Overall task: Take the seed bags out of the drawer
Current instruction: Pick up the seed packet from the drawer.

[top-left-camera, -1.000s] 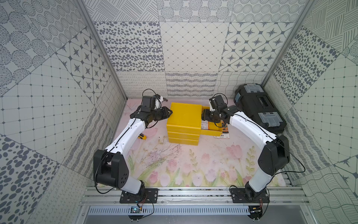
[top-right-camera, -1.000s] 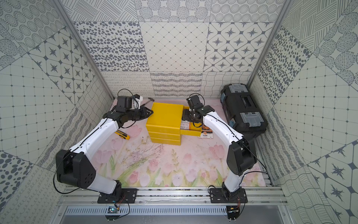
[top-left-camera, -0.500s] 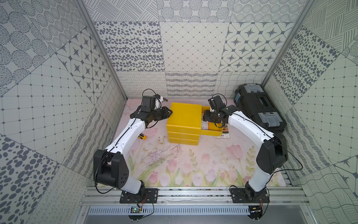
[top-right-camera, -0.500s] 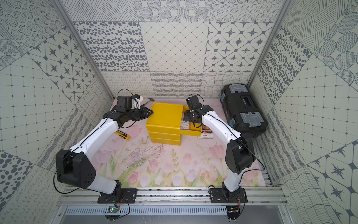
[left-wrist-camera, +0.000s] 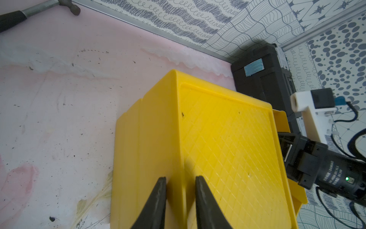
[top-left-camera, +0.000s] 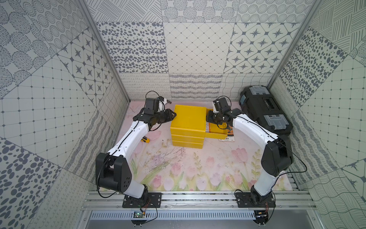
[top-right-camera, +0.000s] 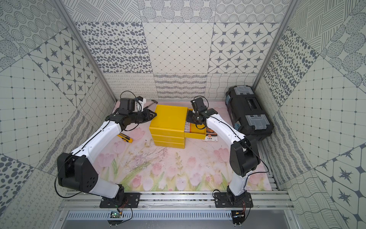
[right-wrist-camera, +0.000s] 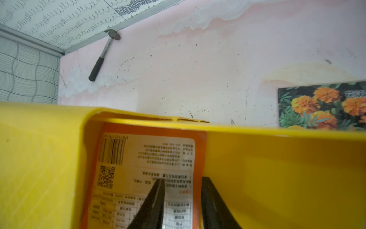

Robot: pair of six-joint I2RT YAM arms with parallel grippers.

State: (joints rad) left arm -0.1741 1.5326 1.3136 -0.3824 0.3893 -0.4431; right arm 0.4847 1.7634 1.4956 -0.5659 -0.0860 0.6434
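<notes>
**Step in hand: picking the next bag.** The right gripper (right-wrist-camera: 183, 178) is reaching into the open top drawer (right-wrist-camera: 277, 158) of the yellow cabinet (top-left-camera: 188, 119). Its jaws are narrowed astride the long edge of a seed bag (right-wrist-camera: 150, 158) lying face down on the drawer floor. Whether they are pinching it cannot be told. A second seed bag (right-wrist-camera: 320, 107) is lying on the table just beside the drawer. The left gripper (left-wrist-camera: 180, 178) is clamping the cabinet's top edge, seemingly steadying it. The next move is probably calling for a firm pinch, then a lift clear of the drawer wall. A hammer (right-wrist-camera: 99, 61), a knife (top-left-camera: 145, 139) and a toolbox (top-left-camera: 265, 111) are lying apart, obstructing nothing.
</notes>
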